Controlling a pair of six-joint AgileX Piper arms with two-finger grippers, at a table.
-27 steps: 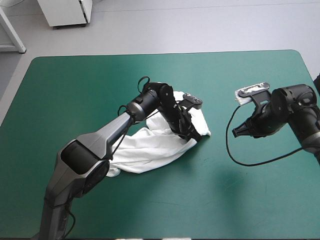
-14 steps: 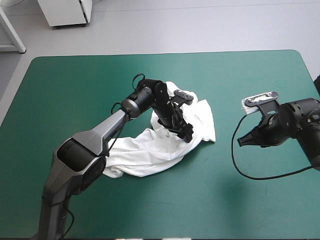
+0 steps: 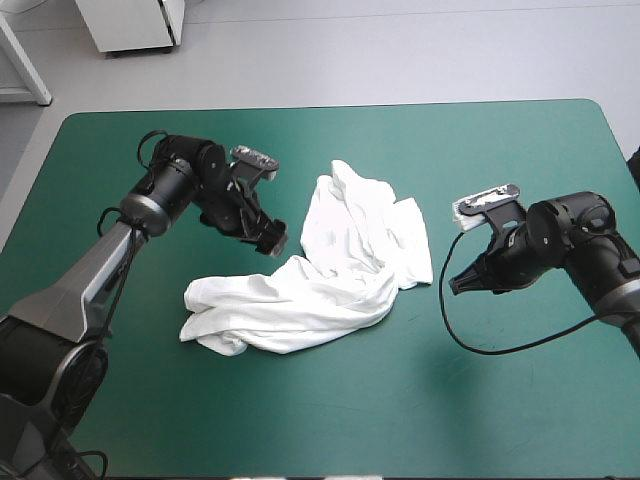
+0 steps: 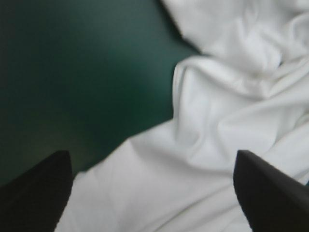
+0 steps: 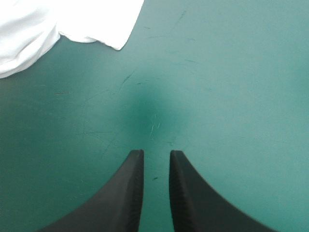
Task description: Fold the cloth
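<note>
The T-shirt (image 3: 330, 270) lies as a crumpled white heap near the middle of the worktop (image 3: 480, 400). One rumpled part reaches toward the far edge, and a longer fold trails toward the near left. It is not folded and none of it is lifted. My left end effector (image 3: 275, 242) sits just beside the heap's left side, above the teal-green cover. Its black fingers (image 4: 34, 193) are spread wide, with wrinkled white cloth filling the space ahead of and between them; I grip nothing with it. The fingertips do not touch the fabric. My right end effector (image 3: 455, 283) is to the right of the T-shirt, apart from it, pointing toward its nearest corner. Its fingers (image 5: 125, 193) stand narrow, almost together, with only a slim strip of bare cover showing between them, and they hold nothing. From that wrist, the cloth's corner lies ahead and off to one side.
</note>
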